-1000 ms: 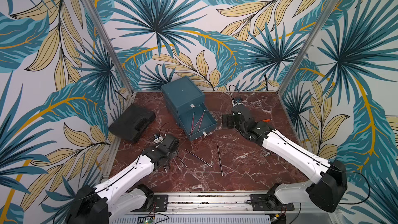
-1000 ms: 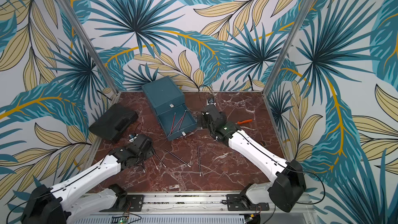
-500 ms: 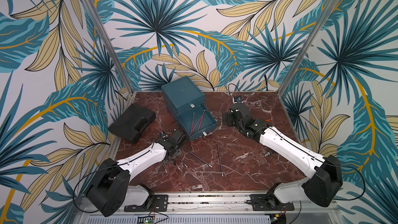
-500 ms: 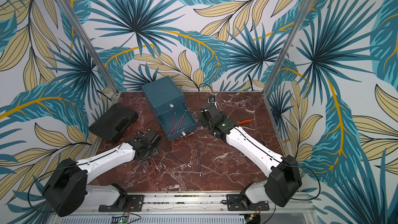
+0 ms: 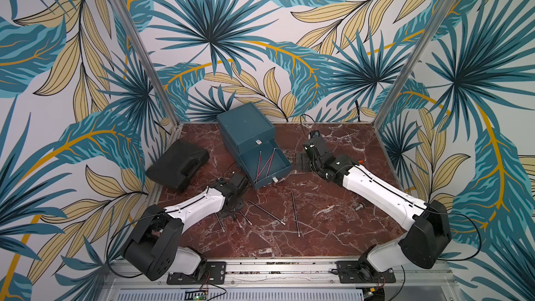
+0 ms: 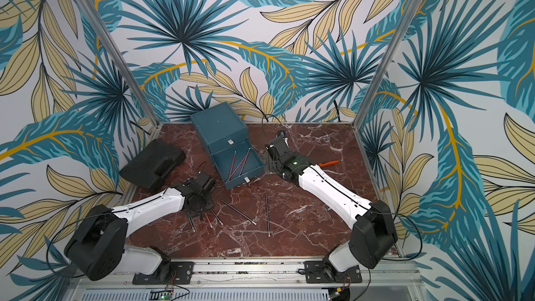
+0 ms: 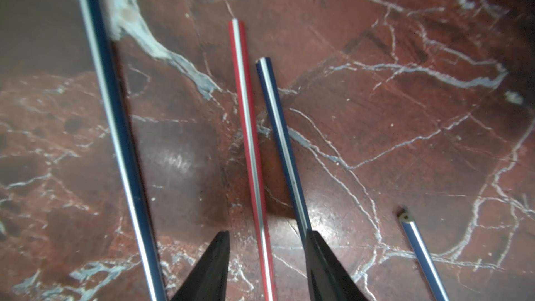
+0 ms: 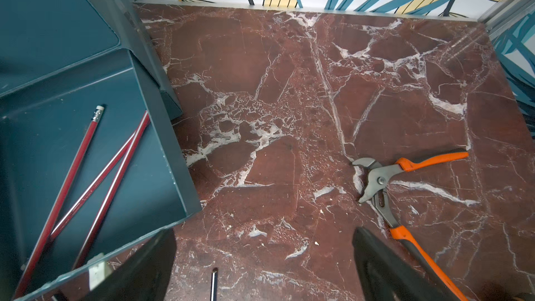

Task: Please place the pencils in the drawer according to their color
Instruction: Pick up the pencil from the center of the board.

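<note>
The teal drawer chest (image 5: 246, 128) stands at the far centre-left of the marble worktop (image 5: 333, 227). 1 drawer (image 5: 248, 165) below the top one is pulled out toward the near side, and 3 red pencils (image 8: 69, 175) lie crossed inside it. Several loose pencils (image 5: 295, 214) lie on the worktop near the chest's front. The left hand (image 7: 268, 234) is low over the leftmost of them. Its fingers (image 7: 208, 267) are partly apart astride 1 red pencil (image 7: 249, 140), not clamped on it. A dark pencil (image 7: 285, 146) runs just beside the red one and disappears behind 1 finger. The right hand (image 8: 265, 233) hovers right of the open drawer, spread wide and empty. Orange-handled pliers (image 8: 379, 180) lie at the far right, and a black case (image 5: 178, 165) sits at the left.
</note>
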{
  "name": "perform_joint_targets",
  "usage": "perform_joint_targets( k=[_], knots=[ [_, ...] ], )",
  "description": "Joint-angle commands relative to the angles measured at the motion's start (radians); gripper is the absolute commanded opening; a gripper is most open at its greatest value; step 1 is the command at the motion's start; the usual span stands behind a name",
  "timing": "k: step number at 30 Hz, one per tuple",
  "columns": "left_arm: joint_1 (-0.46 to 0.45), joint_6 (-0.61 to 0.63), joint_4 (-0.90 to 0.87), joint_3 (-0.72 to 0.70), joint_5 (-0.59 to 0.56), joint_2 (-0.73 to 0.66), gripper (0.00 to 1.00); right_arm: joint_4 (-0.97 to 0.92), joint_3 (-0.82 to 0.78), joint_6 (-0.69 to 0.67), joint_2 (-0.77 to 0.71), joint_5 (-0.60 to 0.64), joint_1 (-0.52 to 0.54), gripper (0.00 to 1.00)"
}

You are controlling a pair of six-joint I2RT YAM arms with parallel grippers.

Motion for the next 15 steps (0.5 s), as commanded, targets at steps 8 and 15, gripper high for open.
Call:
perform_joint_targets(
  k=[8,15],
  knots=[
    [0.017,0.028,-0.057,0.006,0.029,0.058,0.31,0.005,-0.035,-0.034,-0.030,0.013,-0.002,0.99],
    [0.022,0.035,-0.065,-0.004,0.042,0.051,0.30,0.009,-0.034,-0.045,-0.030,0.025,-0.003,0.99]
  ],
)
